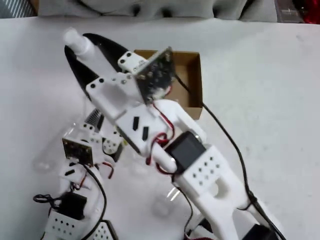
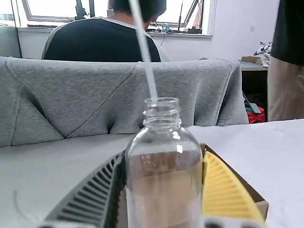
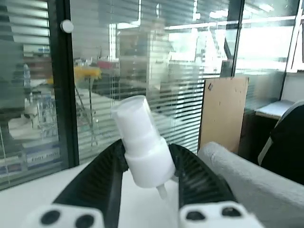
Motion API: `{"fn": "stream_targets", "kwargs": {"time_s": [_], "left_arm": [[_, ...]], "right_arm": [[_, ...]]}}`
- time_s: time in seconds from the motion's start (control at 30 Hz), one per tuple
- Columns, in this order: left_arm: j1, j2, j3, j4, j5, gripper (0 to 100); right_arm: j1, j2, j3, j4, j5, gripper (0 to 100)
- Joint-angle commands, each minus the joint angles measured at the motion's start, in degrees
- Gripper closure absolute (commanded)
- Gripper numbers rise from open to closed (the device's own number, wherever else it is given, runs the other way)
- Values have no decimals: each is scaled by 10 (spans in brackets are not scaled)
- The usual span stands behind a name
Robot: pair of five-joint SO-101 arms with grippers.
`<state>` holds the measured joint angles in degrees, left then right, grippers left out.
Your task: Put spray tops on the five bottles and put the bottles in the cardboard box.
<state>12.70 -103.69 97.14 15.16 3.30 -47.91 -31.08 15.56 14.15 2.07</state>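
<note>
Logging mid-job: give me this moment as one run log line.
left gripper: shut on clear plastic bottle | right gripper: shut on white spray top | thin dip tube: reaching bottle neck | top: not seated

A white table (image 1: 270, 100) spreads across the frame, a grey padded cloth (image 1: 150, 7) lies along its top edge (creased and draped), and slatted window blinds (image 3: 156, 71) stand behind a leaning brown board (image 3: 223, 114).

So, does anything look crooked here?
A bit. The spray top sits tilted in the right hand, so its thin tube leans toward the open neck of the bottle, which the left hand holds upright. Nothing looks spilled.
</note>
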Motion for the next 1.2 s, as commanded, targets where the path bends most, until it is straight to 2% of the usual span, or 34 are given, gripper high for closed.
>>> {"fn": "stream_targets", "kwargs": {"time_s": [0.0, 0.13, 0.43, 0.83, 1.17], "left_arm": [[2, -11, -2, -6, -6, 979], [-12, -11, -2, -7, -4, 979], [-22, -11, -2, -7, -3, 979], [-22, -11, -2, -7, -3, 979], [-22, -11, -2, -4, -3, 979]], "right_arm": [[8, 15, -34, 6, 7, 983], [8, 24, -57, 43, 7, 984], [7, 58, -240, 340, 3, 984], [37, 225, -484, 568, 3, 984], [36, 335, -663, 735, 6, 984]]}}
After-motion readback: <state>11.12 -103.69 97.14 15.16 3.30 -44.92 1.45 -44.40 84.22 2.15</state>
